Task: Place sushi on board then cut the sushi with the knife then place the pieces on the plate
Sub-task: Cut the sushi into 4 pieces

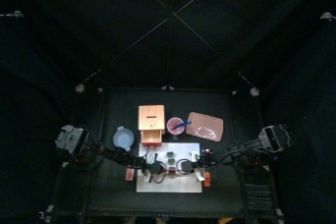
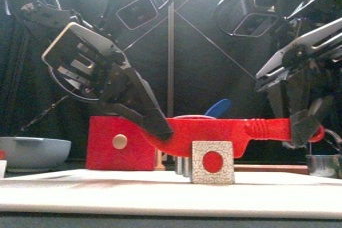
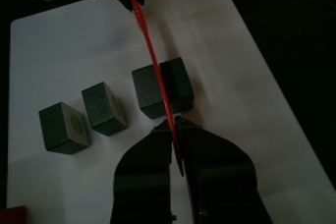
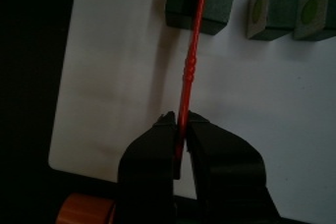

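Left wrist view: left tool [image 3: 172, 132] and right tool [image 4: 184, 122] are both clamping the red knife [image 3: 147, 41], one at each end, its blade passing over the largest sushi block [image 3: 167, 85], two smaller pieces [image 3: 102, 108] sitting beside it on the white board [image 3: 53, 56].

**Black Curtains Hung Round a Small Black Table**

A small black table [image 1: 108, 110] was set inside a booth closed in by dark cloth. Behind the table's far edge a black back curtain [image 1: 168, 31] was hung, and it filled the space above. Side curtains [image 1: 33, 120] were drawn down to the table's left and right. Little light was given back by cloth or tabletop, and soft folds were seen behind the table.
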